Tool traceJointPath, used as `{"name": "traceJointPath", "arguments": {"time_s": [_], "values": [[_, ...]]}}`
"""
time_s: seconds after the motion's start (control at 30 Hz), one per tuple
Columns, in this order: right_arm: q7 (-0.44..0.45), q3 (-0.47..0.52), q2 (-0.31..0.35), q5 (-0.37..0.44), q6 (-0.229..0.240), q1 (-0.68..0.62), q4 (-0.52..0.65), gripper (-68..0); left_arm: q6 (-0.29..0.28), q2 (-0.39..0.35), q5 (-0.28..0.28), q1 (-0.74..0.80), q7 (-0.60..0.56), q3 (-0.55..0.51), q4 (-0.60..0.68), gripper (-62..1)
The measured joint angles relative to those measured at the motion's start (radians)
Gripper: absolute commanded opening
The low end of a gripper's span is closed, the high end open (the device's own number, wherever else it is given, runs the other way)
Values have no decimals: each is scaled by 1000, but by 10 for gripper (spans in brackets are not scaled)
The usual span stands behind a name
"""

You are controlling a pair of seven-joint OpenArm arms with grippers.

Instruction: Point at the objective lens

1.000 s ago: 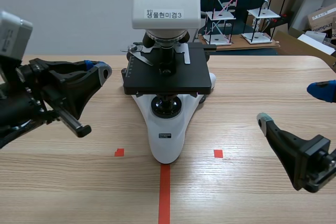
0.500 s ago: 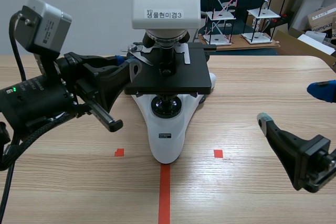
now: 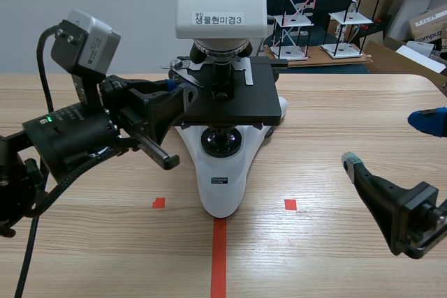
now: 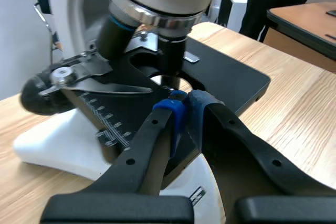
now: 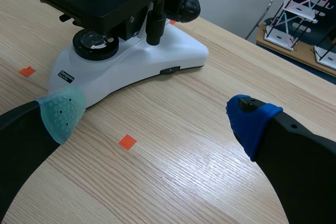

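Note:
A white microscope [image 3: 221, 172] with a black stage [image 3: 244, 106] stands at the table's middle. Its black objective lens [image 3: 222, 75] hangs from the nosepiece over the stage hole. In the left wrist view the lens [image 4: 171, 59] is just ahead of my left gripper [image 4: 181, 103], which is shut, its blue pad and grey pad pressed together and aimed at the lens's lower end. In the scene view the left gripper [image 3: 179, 90] sits at the stage's left edge. My right gripper [image 3: 388, 140] is open low at the right, well away from the microscope base [image 5: 131, 56]; nothing lies between its fingers [image 5: 59, 111].
A second, angled objective [image 4: 116, 34] and a metal slide clip [image 4: 100, 80] sit beside the pointed lens. Wire model racks [image 3: 314, 5] and cardboard boxes [image 3: 427, 22] stand behind the table at the back right. Bare wood shows around the right gripper [image 5: 152, 114].
My left arm has swung right from the table's left side until its shut fingertips reach the stage's left edge. The right arm has held still.

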Motion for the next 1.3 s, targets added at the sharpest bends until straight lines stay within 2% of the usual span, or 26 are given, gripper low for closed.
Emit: {"name": "traceJointPath", "arguments": {"time_s": [0.2, 0.5, 1.3], "values": [[0, 0, 0, 0, 0, 0, 0, -86, -1, 19, 0, -8, 1, 14, 0, -595], [0, 0, 0, 0, 0, 0, 0, -86, 0, 19, 19, -29, 0, 20, 0, -595], [0, 0, 0, 0, 0, 0, 0, -86, 0, 19, 19, -49, 0, 20, 0, -595]]}}
